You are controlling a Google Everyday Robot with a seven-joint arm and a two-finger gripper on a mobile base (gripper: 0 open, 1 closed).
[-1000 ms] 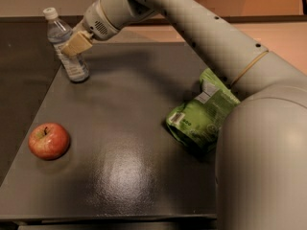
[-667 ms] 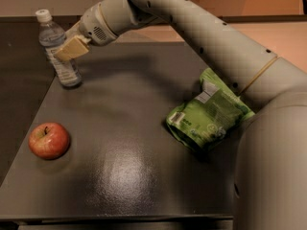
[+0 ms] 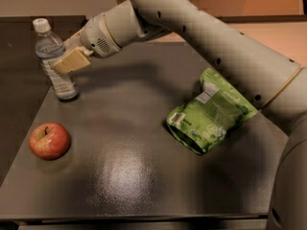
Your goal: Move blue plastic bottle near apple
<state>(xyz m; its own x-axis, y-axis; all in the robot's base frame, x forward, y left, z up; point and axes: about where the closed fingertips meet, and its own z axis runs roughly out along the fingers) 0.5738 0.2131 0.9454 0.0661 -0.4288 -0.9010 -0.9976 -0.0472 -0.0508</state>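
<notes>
The blue plastic bottle (image 3: 52,51), clear with a white cap, stands nearly upright at the far left of the dark table (image 3: 144,143), its base close to the left edge. My gripper (image 3: 61,63) reaches in from the right and is shut on the bottle's middle; one tan finger (image 3: 73,60) lies across its front and the other is hidden behind it. The red apple (image 3: 49,140) sits on the table near the left edge, a short way in front of the bottle and apart from it.
A green snack bag (image 3: 210,111) lies flat on the right half of the table. My arm spans the back of the table from upper right to the bottle. The floor beyond the left edge is dark.
My gripper has carried the bottle to the left and a little toward the front, closer to the apple. The apple and the green bag have not moved.
</notes>
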